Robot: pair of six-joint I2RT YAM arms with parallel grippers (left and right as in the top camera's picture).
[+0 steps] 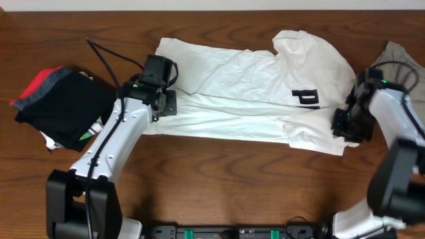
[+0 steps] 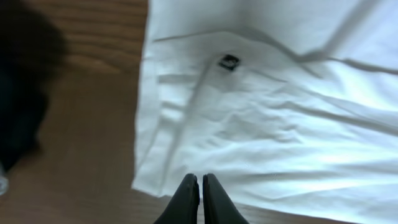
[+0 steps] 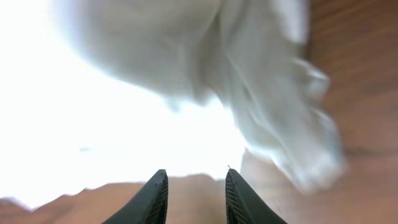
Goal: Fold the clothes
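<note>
Wooden worktop (image 1: 219, 172) carries one white T-shirt (image 1: 246, 93) spread across its middle, one khaki garment (image 1: 397, 53) at the right edge and one black-and-red heap (image 1: 63, 106) at the left. With the left pincer (image 2: 200, 180) clenched at the shirt's hem, seemingly empty, and the right pincer (image 3: 196, 172) released beside the sleeve, a one-sided pull could bunch the fold.

White T-shirt (image 3: 124, 74) blurred and overexposed
</note>
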